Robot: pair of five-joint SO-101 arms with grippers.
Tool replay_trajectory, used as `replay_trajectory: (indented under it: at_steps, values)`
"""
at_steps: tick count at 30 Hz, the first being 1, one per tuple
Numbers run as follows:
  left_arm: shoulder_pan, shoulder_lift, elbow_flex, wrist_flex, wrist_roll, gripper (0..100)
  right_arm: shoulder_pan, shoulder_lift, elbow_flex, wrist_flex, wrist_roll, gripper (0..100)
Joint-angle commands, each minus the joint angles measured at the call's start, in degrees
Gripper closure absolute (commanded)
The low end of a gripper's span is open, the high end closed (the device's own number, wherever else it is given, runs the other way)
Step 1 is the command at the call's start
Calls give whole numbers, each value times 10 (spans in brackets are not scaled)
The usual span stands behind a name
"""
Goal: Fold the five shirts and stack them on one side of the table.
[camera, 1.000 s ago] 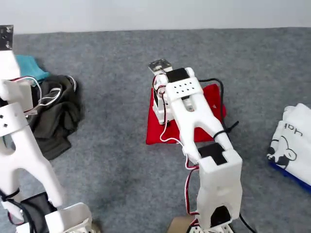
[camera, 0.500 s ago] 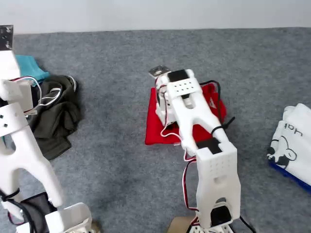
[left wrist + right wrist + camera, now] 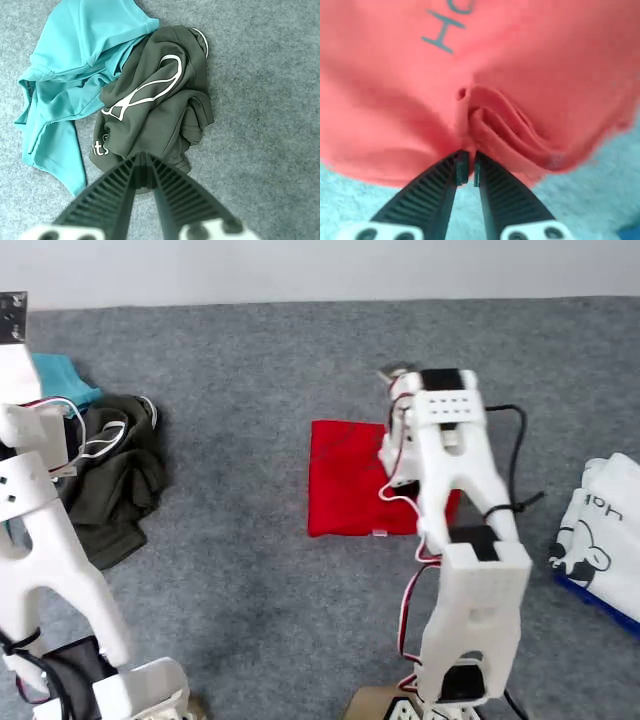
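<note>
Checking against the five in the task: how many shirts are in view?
5: teal shirt and dark green shirt crumpled at left, red shirt mid-table, white shirt at right edge atop a blue sliver, probably the fifth.

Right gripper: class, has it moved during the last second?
Yes. The right gripper has swung sideways over the red shirt, toward the white shirt.

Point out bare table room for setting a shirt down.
Bare carpet lies between the dark shirt and the red shirt, and along the far edge. The right side is crowded: the right arm over the red shirt, the white shirt close by.
</note>
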Motion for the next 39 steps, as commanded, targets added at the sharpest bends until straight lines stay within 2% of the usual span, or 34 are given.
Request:
replay_trajectory:
  at_steps: [1,4,9,12,22,29,33,35,39]
  values:
    - [-4,-19,-2,11,-1,994,40,-62,-32,25,13,976]
    - [-4,-20,-2,11,-1,994,65,-66,-32,44,18,947]
    - [-1,-19,-2,11,0,994,87,-65,-29,66,29,813]
    - [-1,-19,-2,11,0,994,98,-65,-29,68,33,796]
    - [-1,-19,-2,11,-1,994,106,-119,-29,70,33,797]
    - [-1,-18,-2,11,-2,994,-6,-214,-31,65,31,798]
    - [-1,-18,-2,11,-2,994,-57,-198,-28,56,30,798]
    - [-1,-18,-2,11,-2,994,-63,-167,-28,35,30,827]
    - [-1,-18,-2,11,-2,994,-65,-104,-28,-4,32,962]
